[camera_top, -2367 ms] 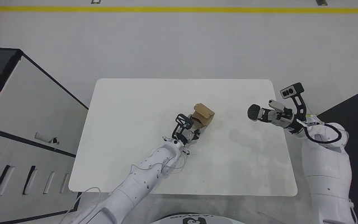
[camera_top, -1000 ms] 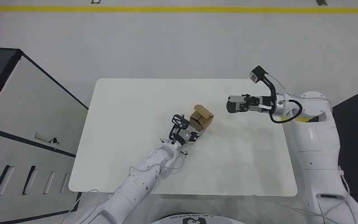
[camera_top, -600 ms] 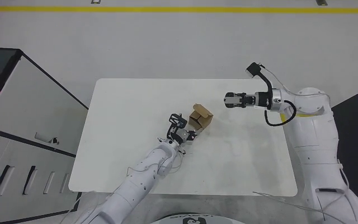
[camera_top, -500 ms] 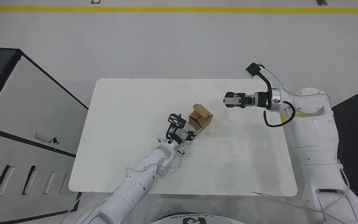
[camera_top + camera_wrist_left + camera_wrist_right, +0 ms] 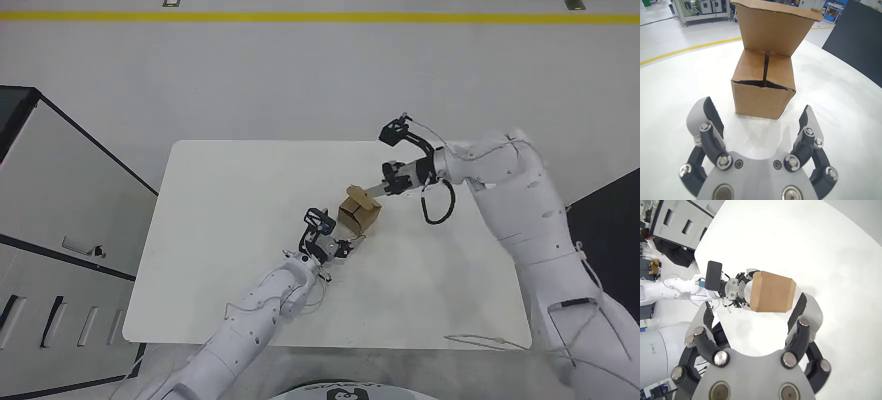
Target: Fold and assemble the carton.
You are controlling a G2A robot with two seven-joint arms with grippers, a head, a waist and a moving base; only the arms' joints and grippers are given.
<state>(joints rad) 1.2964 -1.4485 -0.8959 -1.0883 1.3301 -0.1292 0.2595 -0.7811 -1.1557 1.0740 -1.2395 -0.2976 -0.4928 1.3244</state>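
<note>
A small brown carton point(image 5: 357, 211) point(image 5: 763, 91) point(image 5: 772, 294) stands near the middle of the white table point(image 5: 250, 230). Two side flaps are folded in over its top and its lid flap point(image 5: 776, 28) stands upright. My left gripper point(image 5: 332, 243) point(image 5: 761, 117) sits low on the table just in front of the carton, open, a short gap away from it. My right gripper point(image 5: 385, 186) point(image 5: 755, 309) hovers open just above and behind the carton, over the raised lid, and its wrist view also shows the left gripper point(image 5: 743, 291) past the carton.
A grey cabinet point(image 5: 50, 200) stands off the table's left side. The table has free room on all sides of the carton. A black panel point(image 5: 857, 37) rises beyond the table's far right.
My right arm swung in from the table's right edge to just above the carton's raised lid. The left gripper drew back slightly from the carton, which stayed in about the same place.
</note>
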